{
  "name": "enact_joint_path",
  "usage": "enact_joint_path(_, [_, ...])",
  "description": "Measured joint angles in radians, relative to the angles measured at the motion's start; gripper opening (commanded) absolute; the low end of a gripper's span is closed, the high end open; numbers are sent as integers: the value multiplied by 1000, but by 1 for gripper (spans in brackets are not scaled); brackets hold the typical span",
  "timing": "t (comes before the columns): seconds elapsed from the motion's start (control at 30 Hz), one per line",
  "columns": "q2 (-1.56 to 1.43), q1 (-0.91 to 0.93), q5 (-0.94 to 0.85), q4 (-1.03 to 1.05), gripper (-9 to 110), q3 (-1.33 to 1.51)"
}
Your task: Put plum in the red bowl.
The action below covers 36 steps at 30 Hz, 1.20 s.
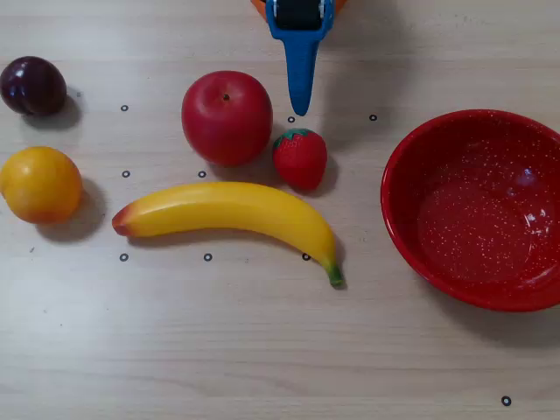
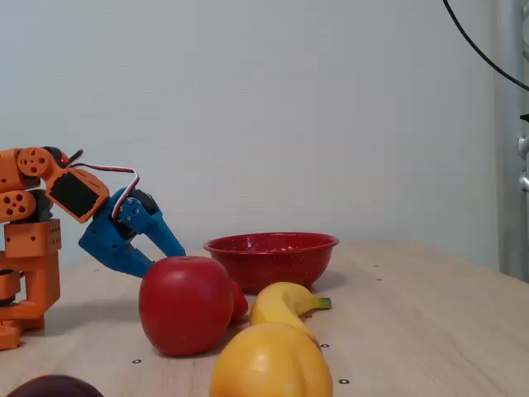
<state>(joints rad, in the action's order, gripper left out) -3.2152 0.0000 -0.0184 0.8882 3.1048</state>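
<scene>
The tabletop [image 1: 262,350] is pale wood grain with small black ring marks scattered over it. The bowl [image 1: 477,208], red with fine white speckles, sits at the right edge of the overhead view and holds nothing; every place below is given from it.

The arm [image 2: 37,207], orange with a blue end, stands at the far left of the fixed view, well apart from the bowl. Its fingers [image 1: 300,83] enter the overhead view from the top edge, up and to the left of the bowl, tips down above the tabletop and touching nothing. In the fixed view [image 2: 161,252] the two blue fingers are spread in a moderate gap with nothing between them.

The banana [image 1: 229,214] lies to the bowl's left, its green-tipped stem end nearest the bowl and its other end pointing away.

The apple [image 1: 227,117] stands left of the bowl and above the banana in the overhead view.

The orange [image 1: 39,184] rests far to the bowl's left, beyond the banana's far end.

The plum [image 1: 32,85], dark purple and glossy, sits on the tabletop at the far left, the thing farthest from the bowl, just above the orange.

The strawberry [image 1: 300,157], red with a green top, is the fruit closest to the bowl, just beside the apple and just below the finger tips.
</scene>
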Motion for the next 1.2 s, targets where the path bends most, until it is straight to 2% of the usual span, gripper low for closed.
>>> enact_joint_path(0.57, [5,0,23,0,0,-8])
enact_joint_path(0.73, [166,-2,78,0,0,-83])
enact_joint_path(1.2, [591,-51,206,302,0,-715])
